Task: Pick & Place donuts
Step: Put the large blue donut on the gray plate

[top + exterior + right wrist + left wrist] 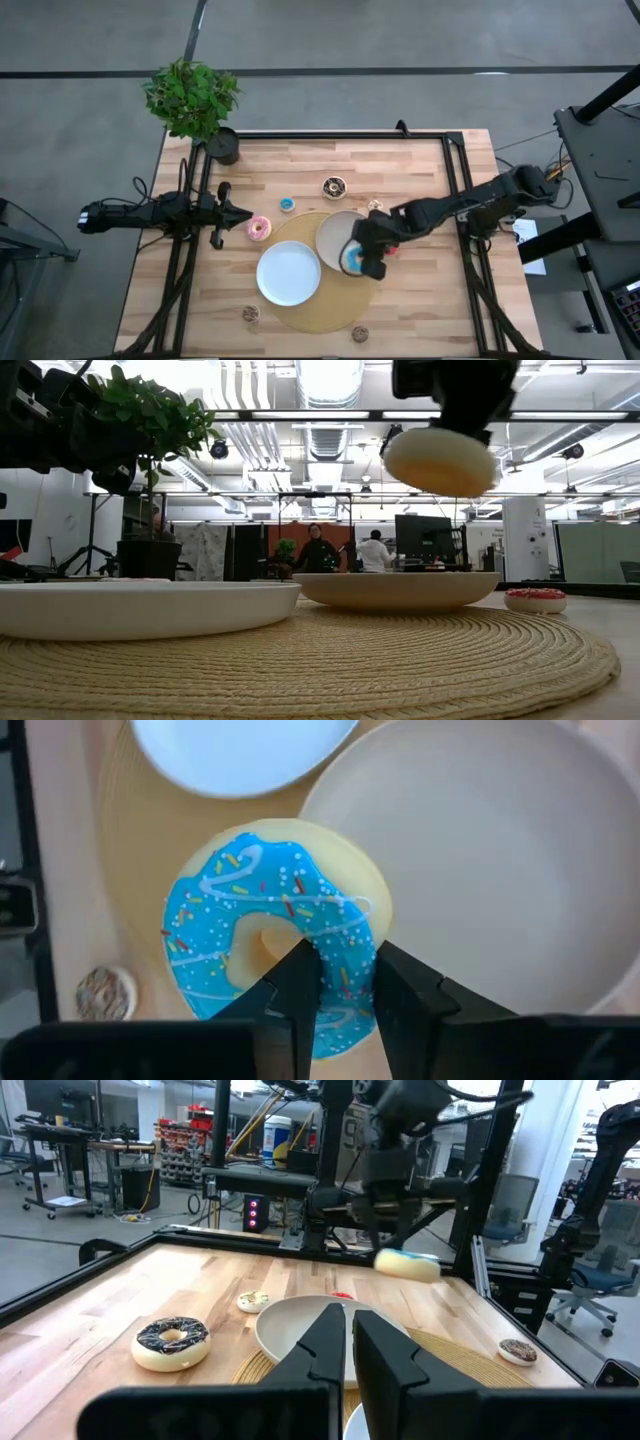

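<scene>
My right gripper [345,982] is shut on a blue-sprinkled donut [270,940] and holds it in the air over the near rim of the beige plate [335,232]. The low view shows the donut's cream underside [440,460]. Beside the plate, on the woven mat [322,308], sits a white plate [288,273]. Loose on the wood lie a pink donut [259,228], a mini blue one [287,205], a chocolate one [334,187], a cream mini [252,1300] and a red mini [535,600]. My left gripper [243,213] waits shut at the table's left, just beside the pink donut. My right gripper has one finger [298,982] in the donut's hole and the other [402,992] outside the ring, with the iced ring wall [345,955] pinched between them. The fingers slant down from the table's right side. The donut hangs clear of plate and mat, nearly level, icing up.
A potted plant [195,105] stands at the far left corner. Two small brown donuts [250,313] [360,333] lie near the front edge. Black frame rails [455,170] run along the table's sides. People stand far off in the room behind.
</scene>
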